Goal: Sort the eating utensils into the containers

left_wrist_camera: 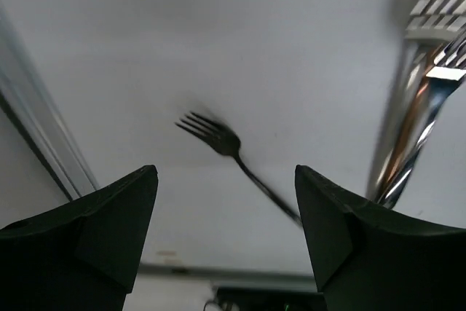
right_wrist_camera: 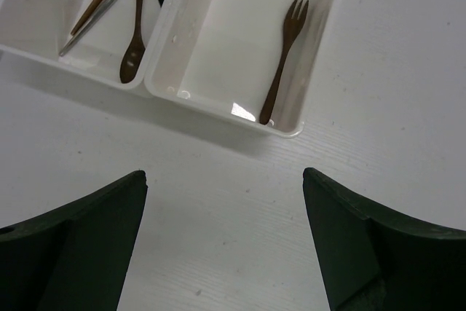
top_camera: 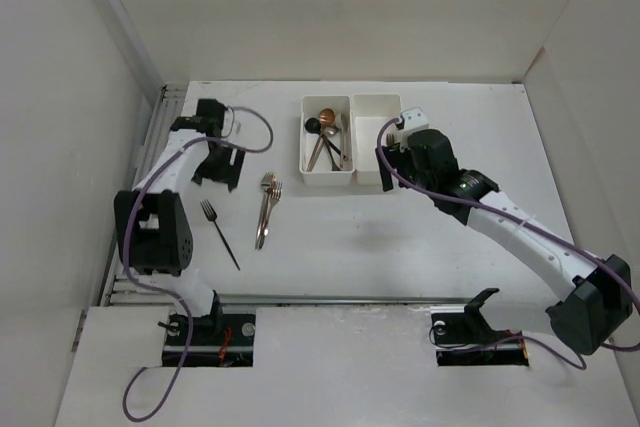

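white plastic: two containers sit joined side by side at the far middle of the table. in the left bin we see the spoons piled together, a copper-brown bowl and a black one at the far end, silver handles crossing them. in the right bin we find a single copper-brown fork, lying lengthwise along the right wall, tines away from the wrist camera. on the bare table, left of the bins, lies a bundle of silver forks, and further left, apart from it, a thin black fork, tines toward the far edge. the left gripper hangs above the table over the black fork, jaws spread wide and holding nothing. the right gripper hovers just short of the near end of the right bin, jaws likewise wide apart with nothing between them
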